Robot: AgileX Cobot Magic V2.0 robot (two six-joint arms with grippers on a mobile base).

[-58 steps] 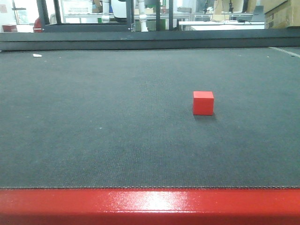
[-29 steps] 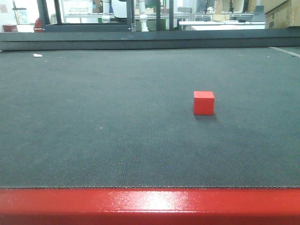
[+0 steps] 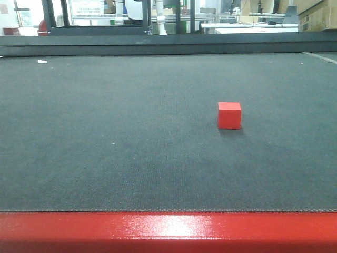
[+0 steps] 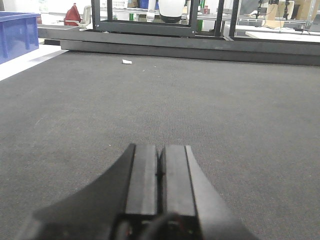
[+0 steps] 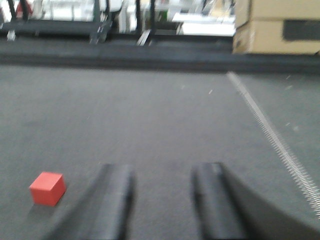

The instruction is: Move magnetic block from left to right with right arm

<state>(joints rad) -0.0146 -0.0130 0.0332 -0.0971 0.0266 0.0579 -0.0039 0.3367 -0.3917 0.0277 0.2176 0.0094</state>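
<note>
Low front view, right wrist shares magnetic block

The right wrist view is blurred; the right gripper at 6 o'clock and cardboard boxes at 1 o'clock are cut off.

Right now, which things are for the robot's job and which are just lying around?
For the job: red magnetic block; right pincer, open.
Just lying about: white scrap; cardboard boxes; blue bin.
</note>
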